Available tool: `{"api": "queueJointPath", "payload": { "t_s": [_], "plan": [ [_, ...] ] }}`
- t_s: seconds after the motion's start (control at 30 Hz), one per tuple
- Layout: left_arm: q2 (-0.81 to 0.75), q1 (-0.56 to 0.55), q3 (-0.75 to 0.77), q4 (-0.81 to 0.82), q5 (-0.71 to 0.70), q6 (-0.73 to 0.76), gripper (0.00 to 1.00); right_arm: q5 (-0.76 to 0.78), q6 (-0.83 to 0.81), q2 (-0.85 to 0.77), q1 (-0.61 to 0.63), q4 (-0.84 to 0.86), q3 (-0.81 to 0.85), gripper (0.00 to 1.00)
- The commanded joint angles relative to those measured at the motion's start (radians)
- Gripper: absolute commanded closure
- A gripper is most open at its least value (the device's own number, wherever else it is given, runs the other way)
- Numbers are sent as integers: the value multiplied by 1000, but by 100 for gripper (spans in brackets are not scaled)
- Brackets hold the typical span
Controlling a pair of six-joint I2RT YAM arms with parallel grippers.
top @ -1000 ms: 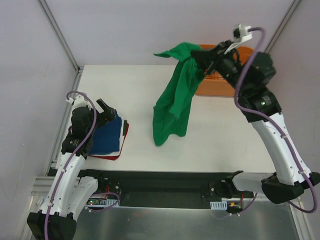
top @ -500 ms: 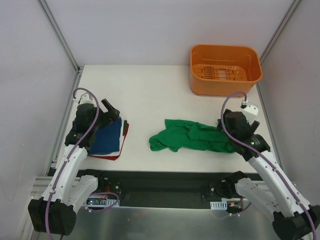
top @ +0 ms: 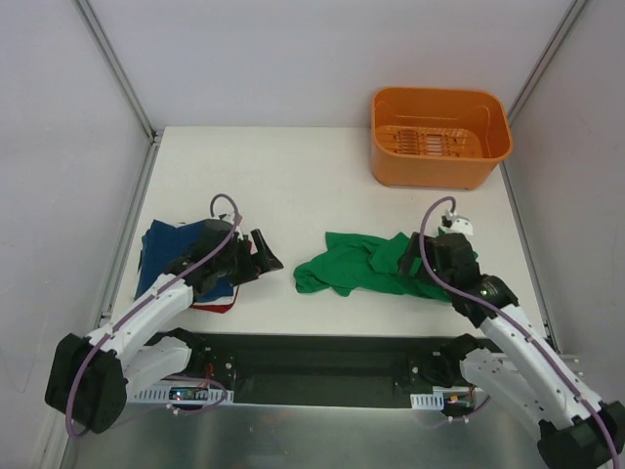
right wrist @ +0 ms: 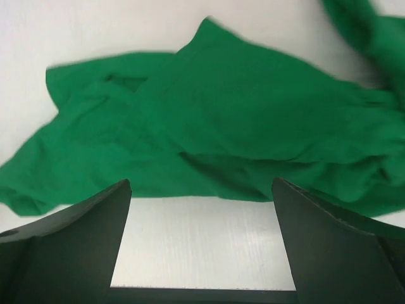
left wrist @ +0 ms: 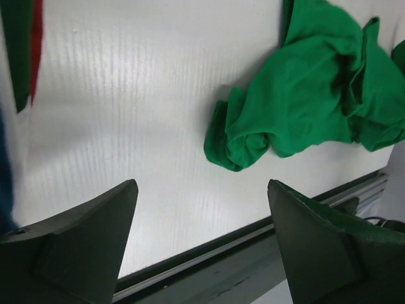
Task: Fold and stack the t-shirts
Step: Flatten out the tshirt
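A bright green t-shirt (top: 352, 266) lies crumpled on the white table (top: 293, 176), right of centre near the front edge. My left gripper (top: 270, 254) hovers open just left of the shirt's left end, with nothing between its fingers. In the left wrist view the green t-shirt (left wrist: 304, 95) lies ahead and to the right of the open left gripper (left wrist: 202, 185). My right gripper (top: 410, 259) stands open over the shirt's right part; in its wrist view the green t-shirt (right wrist: 221, 126) spreads just beyond the empty right gripper (right wrist: 201, 183). A navy t-shirt (top: 161, 244) tops a pile at the left, a red edge (top: 210, 305) showing under it.
An orange plastic basket (top: 439, 137) stands at the back right corner. The table's front edge and a dark metal rail (left wrist: 253, 253) run right below the left gripper. Red (left wrist: 37, 44) and dark cloth edges (left wrist: 16, 57) show at the left wrist view's upper left.
The green t-shirt went from hanging in the right gripper to lying on the table, released. The left arm swung right from the pile toward the shirt.
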Motion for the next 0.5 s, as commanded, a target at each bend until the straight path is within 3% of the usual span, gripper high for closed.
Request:
{"api": "queueJointPath", "payload": {
  "t_s": [0.0, 0.13, 0.2, 0.4, 0.47],
  "plan": [
    [108, -73, -1, 99, 22, -76, 20, -144, -28, 134, 71, 184, 17, 3],
    [247, -139, 46, 157, 30, -86, 31, -88, 0, 347, 120, 152, 106, 3],
    [327, -157, 86, 167, 48, -88, 38, -33, 9, 398, 163, 146, 128, 4],
    [485, -235, 163, 197, 58, -82, 42, 55, 47, 514, 214, 149, 171, 4],
    [539, -243, 196, 197, 59, -74, 51, 64, 49, 536, 222, 146, 189, 4]
  ]
}}
